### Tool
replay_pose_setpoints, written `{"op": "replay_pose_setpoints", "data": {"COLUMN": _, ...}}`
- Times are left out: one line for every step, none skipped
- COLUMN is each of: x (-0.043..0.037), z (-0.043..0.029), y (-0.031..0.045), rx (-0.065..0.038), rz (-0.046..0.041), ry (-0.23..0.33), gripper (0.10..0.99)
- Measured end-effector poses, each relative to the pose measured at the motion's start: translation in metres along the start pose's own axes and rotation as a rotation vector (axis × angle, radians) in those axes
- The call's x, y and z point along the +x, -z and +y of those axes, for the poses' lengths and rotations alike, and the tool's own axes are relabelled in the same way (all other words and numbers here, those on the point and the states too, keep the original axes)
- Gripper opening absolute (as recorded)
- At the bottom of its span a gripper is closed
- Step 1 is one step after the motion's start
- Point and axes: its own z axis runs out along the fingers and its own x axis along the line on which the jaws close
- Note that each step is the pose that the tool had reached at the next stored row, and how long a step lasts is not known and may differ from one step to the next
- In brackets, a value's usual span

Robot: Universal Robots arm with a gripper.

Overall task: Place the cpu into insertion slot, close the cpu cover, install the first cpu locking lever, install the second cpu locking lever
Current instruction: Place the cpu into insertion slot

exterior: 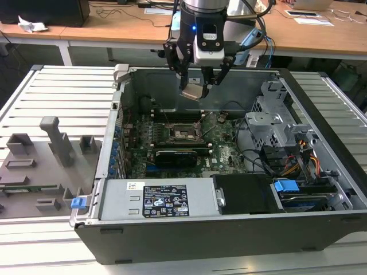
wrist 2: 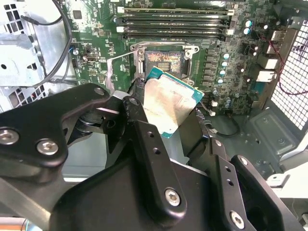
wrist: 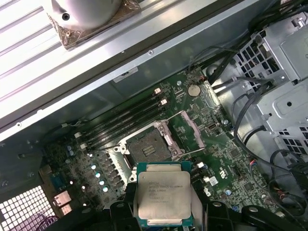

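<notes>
While the arm reaches straight down over the socket (exterior: 183,133), its wrist sits above the far wall of the computer case (exterior: 172,240).

Item 1, gripper (exterior: 198,81): one, black. Its fingers (wrist 2: 144,144) are clamped on the edges of the cpu (exterior: 192,91).

Item 2, cpu: one, a silver-topped square with a green rim. It is held tilted in the air above the socket and well apart from it. In both wrist views it hangs just short of the socket (wrist 2: 171,103) (wrist: 162,197).

Item 3, computer case: one, lying open-side up. It holds:
- one green motherboard (exterior: 223,152);
- one bare socket (wrist: 149,147), with nothing seated in it;
- one cpu cover (wrist: 188,129), swung up and open at the socket's side;
- one long black card (exterior: 178,154), on the near side of the socket;
- one labelled metal box (exterior: 160,200), nearer than the card;
- one blue tab (exterior: 285,186), towards the exterior view's right of the socket.

Item 4, grey fixture tray (exterior: 46,154): one, outside the case, towards the exterior view's left of the socket. One blue clip (exterior: 78,202) sits beside it, at the case's near left corner.
</notes>
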Motion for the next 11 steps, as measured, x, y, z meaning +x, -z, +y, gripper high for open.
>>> {"op": "replay_pose_setpoints", "data": {"x": 0.0000, "z": 0.0000, "y": 0.0000, "rx": 0.000, "rz": -0.0001, "ry": -0.002, "gripper": 0.529}}
{"op": "replay_pose_setpoints", "data": {"x": 0.0000, "z": 0.0000, "y": 0.0000, "rx": 0.000, "rz": -0.0003, "ry": -0.004, "gripper": 0.529}}
{"op": "replay_pose_setpoints", "data": {"x": 0.0000, "z": 0.0000, "y": 0.0000, "rx": 0.000, "rz": -0.0004, "ry": -0.006, "gripper": 0.529}}
{"op": "replay_pose_setpoints", "data": {"x": 0.0000, "z": 0.0000, "y": -0.0001, "rx": 0.000, "rz": -0.0007, "ry": -0.009, "gripper": 0.529}}
{"op": "replay_pose_setpoints", "data": {"x": 0.0000, "z": 0.0000, "y": -0.0001, "rx": 0.000, "rz": -0.0009, "ry": -0.012, "gripper": 0.529}}
{"op": "replay_pose_setpoints", "data": {"x": 0.0000, "z": 0.0000, "y": -0.0002, "rx": 0.000, "rz": -0.0010, "ry": -0.014, "gripper": 0.529}}
{"op": "replay_pose_setpoints", "data": {"x": 0.0000, "z": 0.0000, "y": -0.0002, "rx": 0.000, "rz": -0.0013, "ry": -0.018, "gripper": 0.529}}
{"op": "replay_pose_setpoints", "data": {"x": 0.0000, "z": 0.0000, "y": -0.0002, "rx": 0.000, "rz": -0.0015, "ry": -0.021, "gripper": 0.529}}
{"op": "replay_pose_setpoints", "data": {"x": 0.0000, "z": 0.0000, "y": -0.0002, "rx": -0.001, "rz": -0.0016, "ry": -0.022, "gripper": 0.529}}
{"op": "replay_pose_setpoints", "data": {"x": 0.0000, "z": 0.0000, "y": -0.0002, "rx": -0.001, "rz": -0.0017, "ry": -0.023, "gripper": 0.529}}
{"op": "replay_pose_setpoints", "data": {"x": 0.0000, "z": 0.0000, "y": -0.0002, "rx": -0.001, "rz": -0.0018, "ry": -0.024, "gripper": 0.529}}
